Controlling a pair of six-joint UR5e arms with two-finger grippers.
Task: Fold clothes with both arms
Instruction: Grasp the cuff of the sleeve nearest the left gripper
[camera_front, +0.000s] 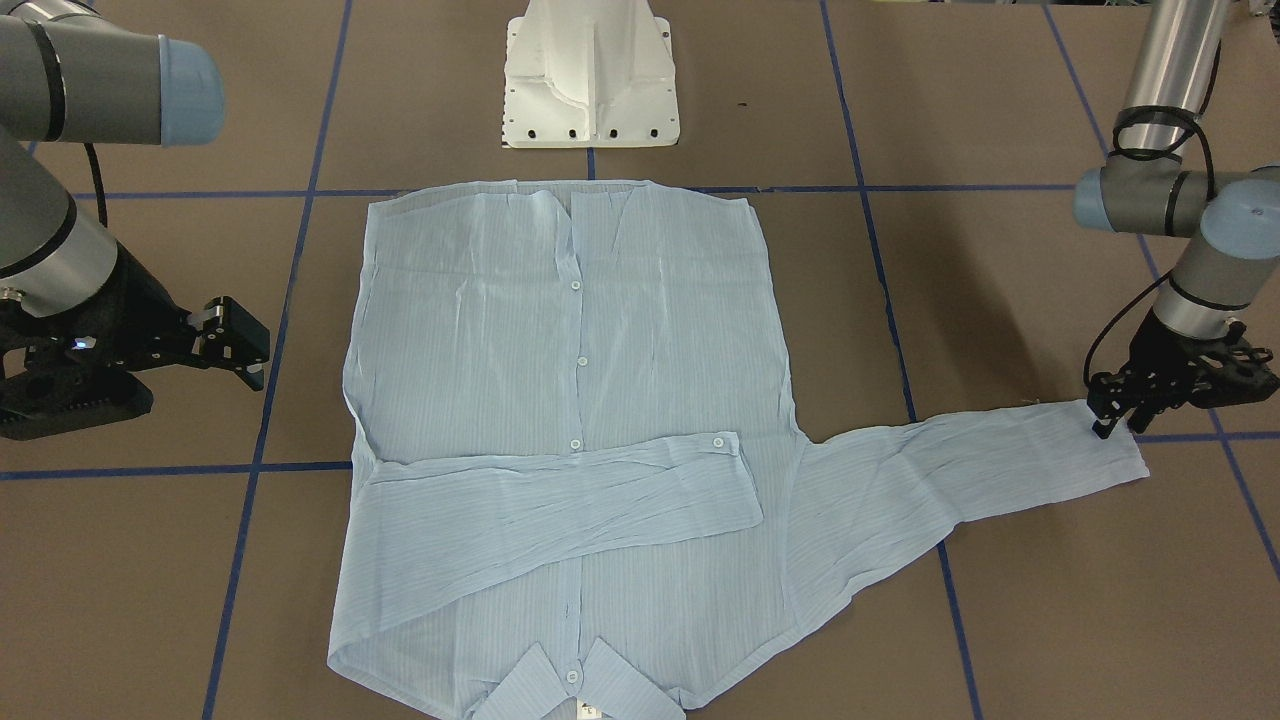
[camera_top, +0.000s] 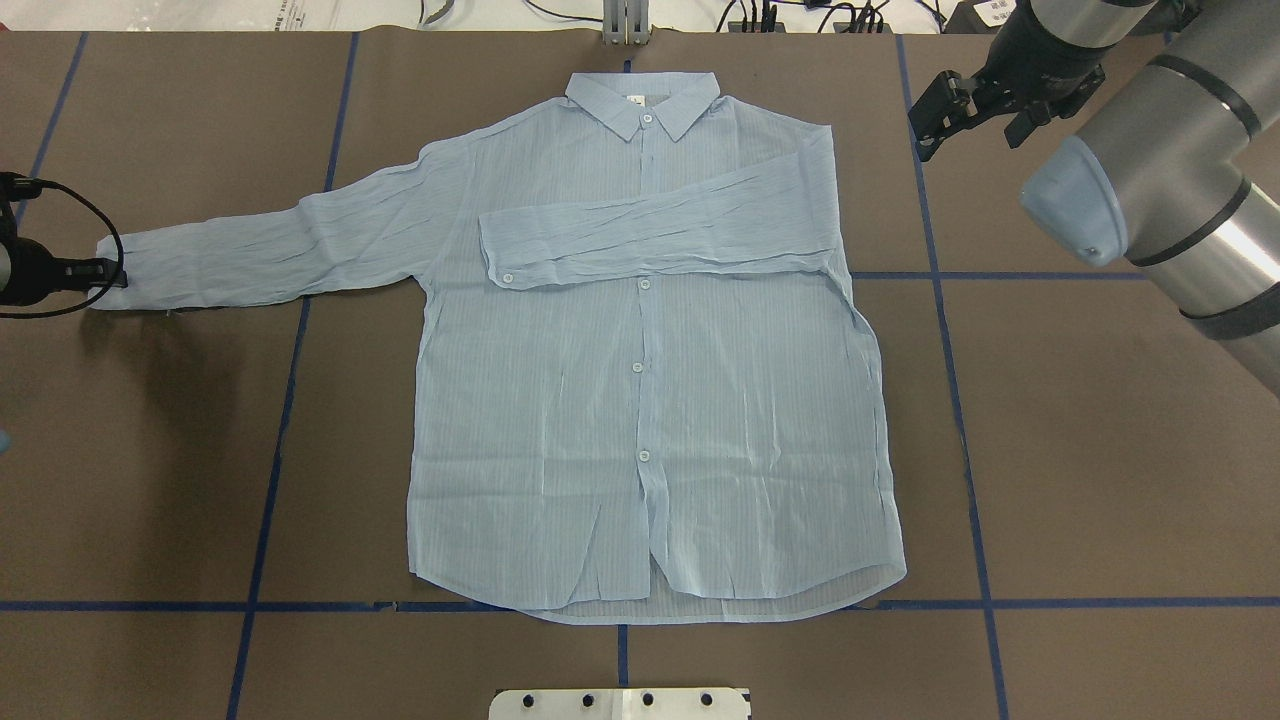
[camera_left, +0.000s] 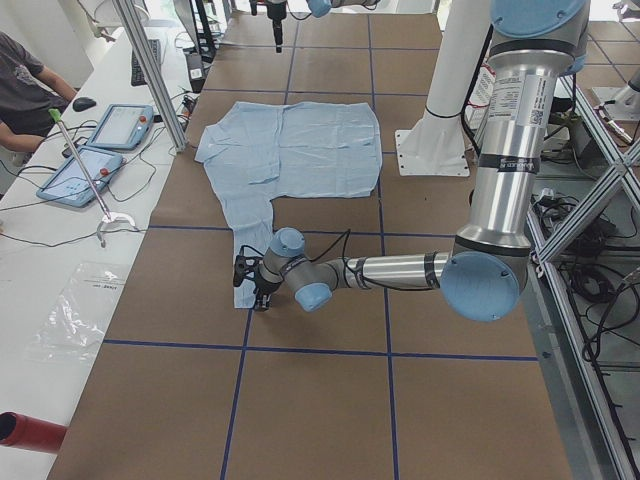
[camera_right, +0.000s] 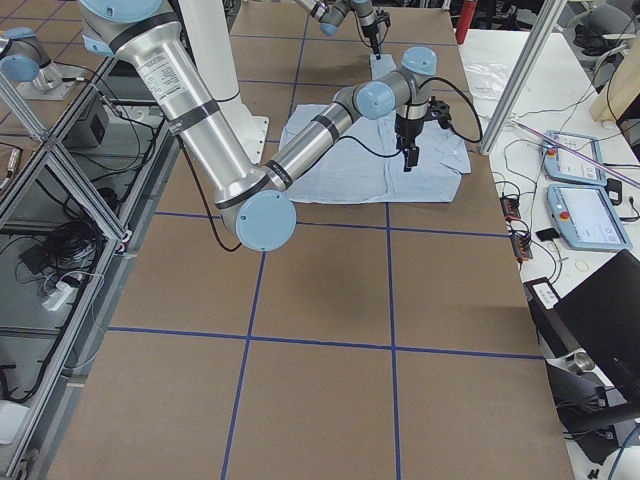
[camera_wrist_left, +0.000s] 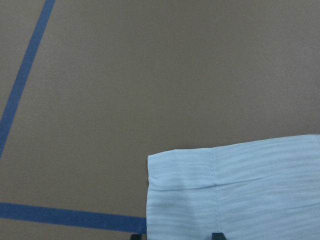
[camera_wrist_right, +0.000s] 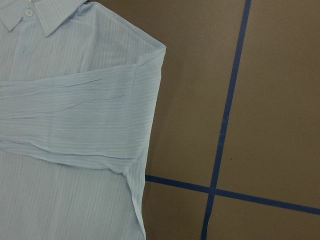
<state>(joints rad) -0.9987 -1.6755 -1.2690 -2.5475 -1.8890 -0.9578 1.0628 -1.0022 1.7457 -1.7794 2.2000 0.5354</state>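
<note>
Overhead exterior: left pincer (camera_top: 118, 273) half open at shirt cuff (camera_top: 150, 268), right pincer (camera_top: 968, 138) wide, pedestal (camera_top: 620, 703) by hem (camera_top: 700, 602).

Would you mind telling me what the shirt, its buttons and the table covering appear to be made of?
Shirt: thin woven cloth, matte, perhaps light cotton or a blend; it shows fine stripes and soft creases.
Buttons: small, white and smooth, probably plastic.
Table covering: flat matte brown, like paper or board.
Blue lines: they look like tape.

A pale-blue sleeve cuff (camera_wrist_left: 235, 195) is seen laid flat on the brown table (camera_wrist_left: 150, 75). The table is marked with blue tape (camera_wrist_left: 65, 216).
</note>
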